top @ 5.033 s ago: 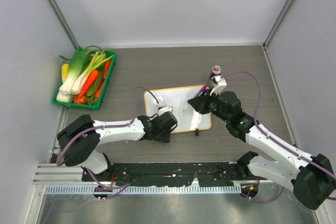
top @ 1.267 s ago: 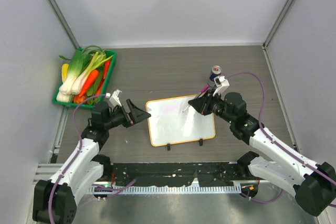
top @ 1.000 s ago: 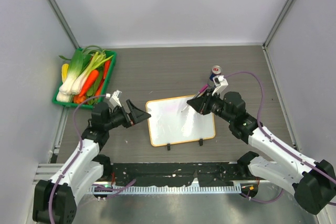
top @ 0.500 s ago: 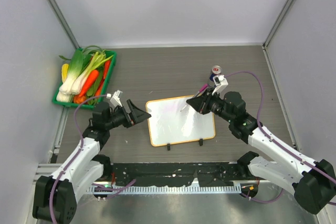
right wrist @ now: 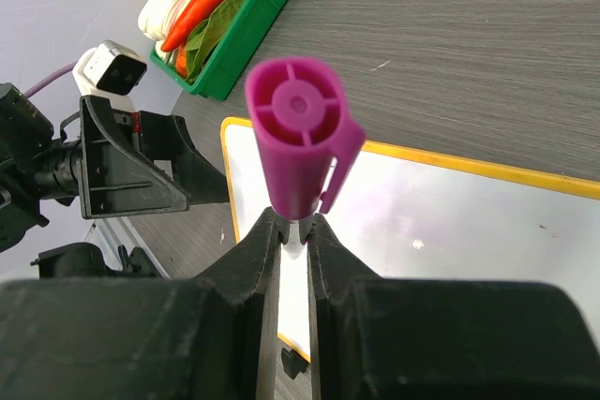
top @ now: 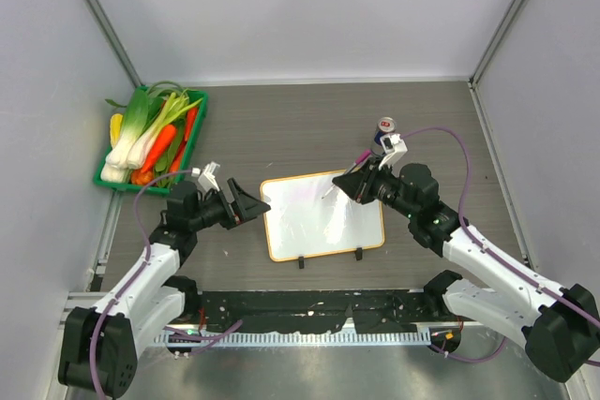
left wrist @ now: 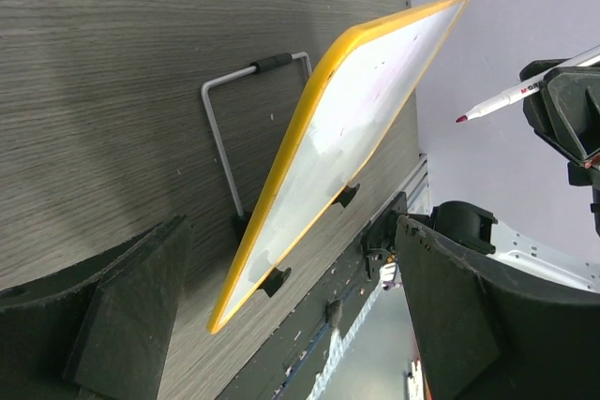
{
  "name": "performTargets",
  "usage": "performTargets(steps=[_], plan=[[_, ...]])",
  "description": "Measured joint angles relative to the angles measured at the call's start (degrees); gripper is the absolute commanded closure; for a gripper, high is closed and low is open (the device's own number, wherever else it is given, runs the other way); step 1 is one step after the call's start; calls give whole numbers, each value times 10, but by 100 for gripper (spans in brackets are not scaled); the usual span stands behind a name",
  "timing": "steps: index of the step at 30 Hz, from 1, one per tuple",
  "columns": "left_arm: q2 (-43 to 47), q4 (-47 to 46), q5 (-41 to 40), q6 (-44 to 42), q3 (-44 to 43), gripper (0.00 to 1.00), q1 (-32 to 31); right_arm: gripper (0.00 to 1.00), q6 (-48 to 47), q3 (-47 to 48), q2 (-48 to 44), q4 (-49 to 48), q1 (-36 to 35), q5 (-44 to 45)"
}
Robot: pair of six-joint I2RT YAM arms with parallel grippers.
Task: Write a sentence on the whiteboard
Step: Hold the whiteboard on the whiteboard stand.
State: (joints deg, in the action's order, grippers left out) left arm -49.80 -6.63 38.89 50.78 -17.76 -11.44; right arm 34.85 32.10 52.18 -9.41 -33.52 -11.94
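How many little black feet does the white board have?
2. Both sit on the near long edge of the whiteboard: the left foot and the right foot. None seem hidden.

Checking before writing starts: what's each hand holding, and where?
The right hand pinches the marker by its barrel, just below its magenta back end; the left hand is open and empty.

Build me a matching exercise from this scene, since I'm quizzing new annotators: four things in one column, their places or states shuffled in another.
Things:
1. whiteboard
2. marker
3. can
4. green tray

Places or states:
A. holds vegetables
B. clamped in the right gripper
C. tilted up on a wire stand
D. stands upright on the far side of the right gripper

Pairs: 1-C, 2-B, 3-D, 4-A.
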Motion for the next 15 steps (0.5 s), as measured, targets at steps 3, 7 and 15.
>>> performTargets(steps=[3,7,15], plan=[[-2,0,0,0,0,9,0,99,0,0,4,-7,0,0],[-12,0,2,-2,0,9,0,99,0,-1,14,-17,0,-3],[-26,-1,8,-2,0,10,0,99,0,-2,26,-30,0,-11]])
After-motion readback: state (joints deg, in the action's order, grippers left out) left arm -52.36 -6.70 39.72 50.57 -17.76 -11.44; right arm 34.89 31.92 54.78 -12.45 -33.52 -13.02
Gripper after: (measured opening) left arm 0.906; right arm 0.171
